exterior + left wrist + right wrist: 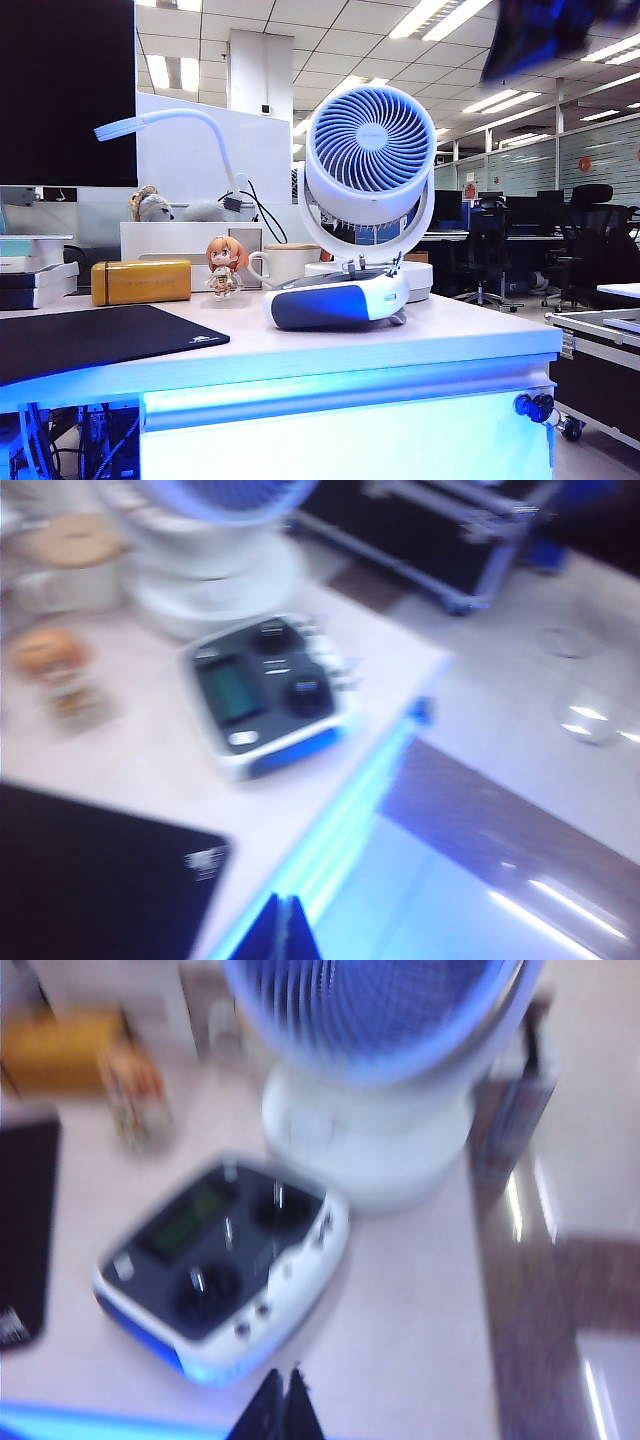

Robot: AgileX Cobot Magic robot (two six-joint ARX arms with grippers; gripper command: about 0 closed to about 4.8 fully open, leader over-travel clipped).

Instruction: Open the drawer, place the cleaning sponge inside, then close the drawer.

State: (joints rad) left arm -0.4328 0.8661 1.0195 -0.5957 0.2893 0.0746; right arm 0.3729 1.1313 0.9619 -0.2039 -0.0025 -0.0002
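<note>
Both the left gripper (pixel 285 930) and right gripper (pixel 283 1405) hover over the tabletop, jaws pinched empty; the white blue-tinted drawer (pixel 340 440) likely slides stiffly, offering only its upper edge.

Drawer (pixel 340 435) shut, under counter (pixel 480 340) front edge. Remote controller (pixel 338 298) on counter near front, fan (pixel 368 170) just behind it. Figurine (pixel 224 266) left of controller, box (pixel 141 281) further left, mug (pixel 280 264) behind figurine. Mat (pixel 90 340) at front left. Left gripper (pixel 287 935) and right gripper (pixel 282 1410), both closed, above counter front edge.
</note>
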